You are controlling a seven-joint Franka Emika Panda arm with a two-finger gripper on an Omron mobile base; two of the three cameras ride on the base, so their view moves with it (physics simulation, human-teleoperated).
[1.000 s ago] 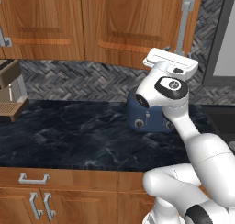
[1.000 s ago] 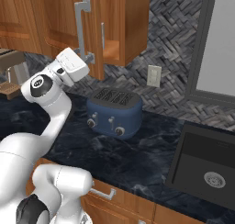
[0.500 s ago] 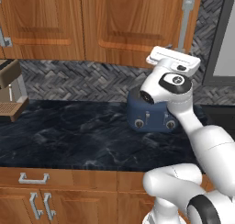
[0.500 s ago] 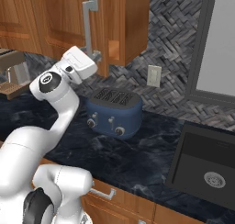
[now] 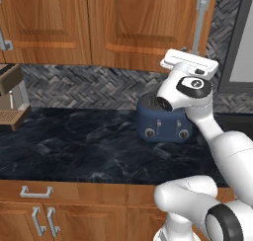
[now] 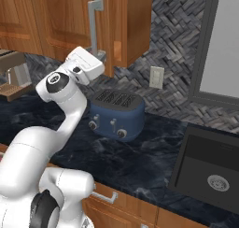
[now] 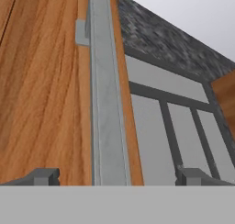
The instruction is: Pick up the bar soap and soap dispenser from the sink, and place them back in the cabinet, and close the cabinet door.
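Cabinet door: medium-brown wood grain, silver bar handle. Toaster: navy blue. Counter: black marbled; backsplash: grey herringbone. Sink: black.

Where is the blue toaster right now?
The blue toaster sits on the dark counter against the backsplash, below the cabinet door, left of the sink in the right base view.

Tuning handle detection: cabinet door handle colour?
Silver-grey handle on medium-brown wood; clearest in the hand view.
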